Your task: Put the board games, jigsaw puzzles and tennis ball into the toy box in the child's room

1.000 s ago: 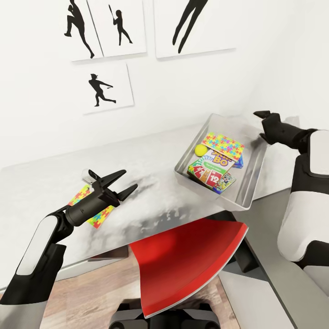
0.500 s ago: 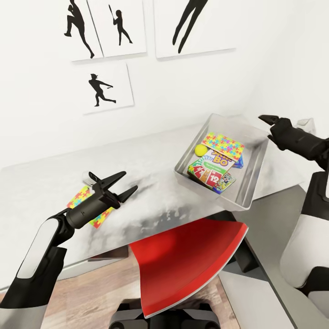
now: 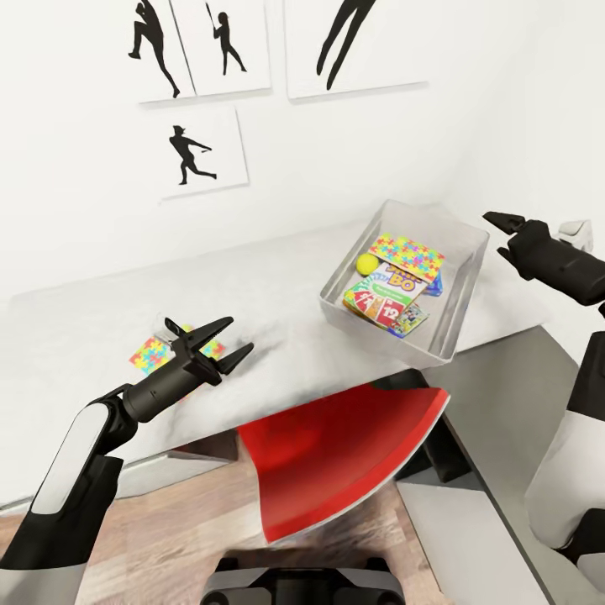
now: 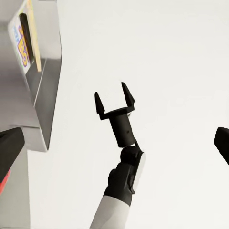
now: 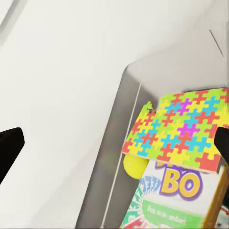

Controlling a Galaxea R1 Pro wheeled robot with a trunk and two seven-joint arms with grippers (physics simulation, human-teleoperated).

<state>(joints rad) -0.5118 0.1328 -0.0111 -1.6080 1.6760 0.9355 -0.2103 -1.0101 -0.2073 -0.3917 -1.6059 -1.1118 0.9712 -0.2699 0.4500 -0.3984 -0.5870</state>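
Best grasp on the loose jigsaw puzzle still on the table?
The jigsaw puzzle lies flat and thin on the table, partly hidden behind the open left gripper. Probably come from above and pinch across one exposed edge, one of the fingers sliding under.

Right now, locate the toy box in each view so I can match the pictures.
Head view: toy box right of centre on the table.
Left wrist view: its grey wall at upper left.
Right wrist view: its wall centre; inside at right.
Shared landmark: the "BO" board game inside.
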